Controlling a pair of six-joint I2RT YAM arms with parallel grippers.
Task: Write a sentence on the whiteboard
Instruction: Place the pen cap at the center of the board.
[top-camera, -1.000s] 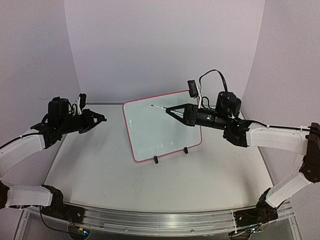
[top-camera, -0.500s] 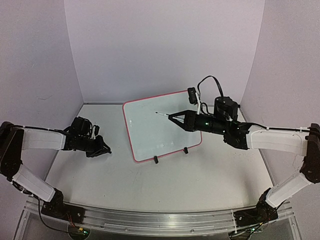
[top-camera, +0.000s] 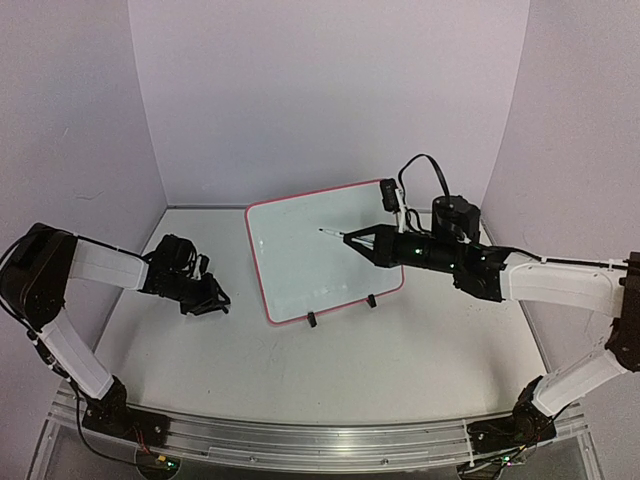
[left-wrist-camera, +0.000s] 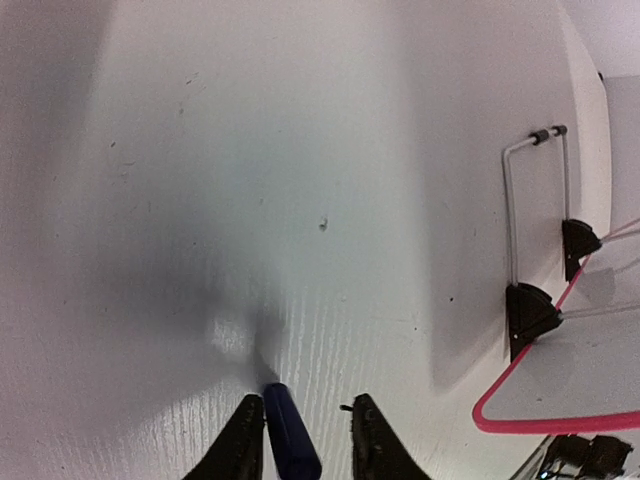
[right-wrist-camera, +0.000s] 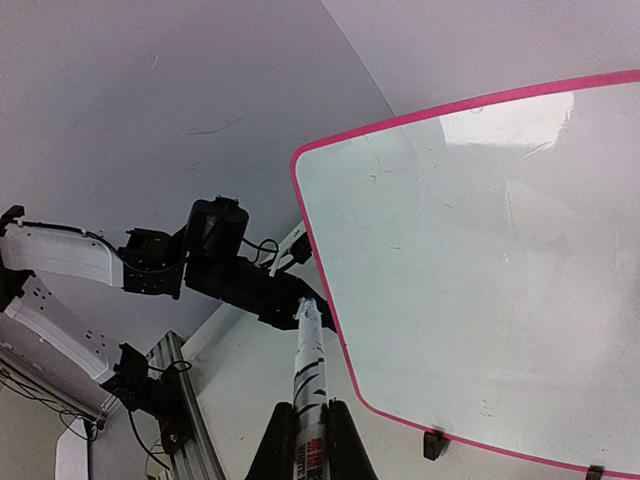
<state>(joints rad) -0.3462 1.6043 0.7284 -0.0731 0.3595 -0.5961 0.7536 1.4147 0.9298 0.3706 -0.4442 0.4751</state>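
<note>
With my right gripper (top-camera: 350, 238) clenched on the marker (right-wrist-camera: 310, 360), I should touch the blank whiteboard (top-camera: 300, 262) lightly, upper-left first.

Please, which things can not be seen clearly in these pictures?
Top view: whether the marker tip touches the whiteboard, too small.
Left wrist view: blue thing inside the left hand, cut by the bottom edge.
Right wrist view: faint marks on the whiteboard, washed by glare.
</note>
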